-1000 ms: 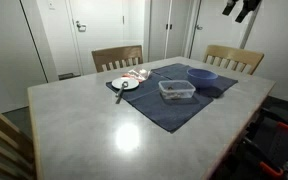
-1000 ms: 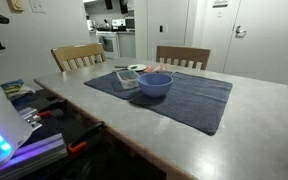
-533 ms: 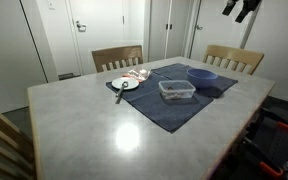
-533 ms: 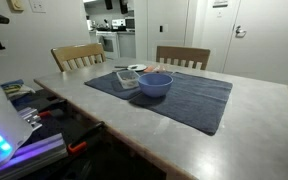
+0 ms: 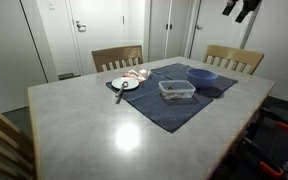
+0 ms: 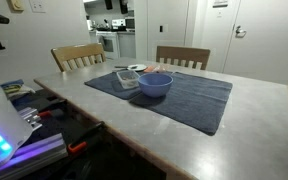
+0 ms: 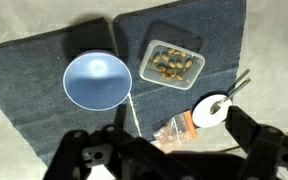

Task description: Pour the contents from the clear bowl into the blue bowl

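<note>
Jaws: spread wide and empty, high above the bench [image 5: 94,130], well apart from everything.
Clear bowl [image 7: 172,62]: upright on the dark mat [image 7: 44,70], small brownish pieces inside, near the blue bowl [image 7: 96,80] but not touching it.
Blue bowl: upright on a second dark mat and apparently empty.
Next step: the descent to grasp; nothing looks poured yet.
Grip: take one wall of the clear bowl, one jaw inside and one outside, on the side away from the blue bowl, so you tip towards it.
Squeeze: thin plastic probably flexes, so close gently.
Watch: the plate [image 7: 212,110] and utensil [image 7: 234,88] lie near that side.
Pour: lift level, centre over the blue bowl, tilt slowly.
</note>
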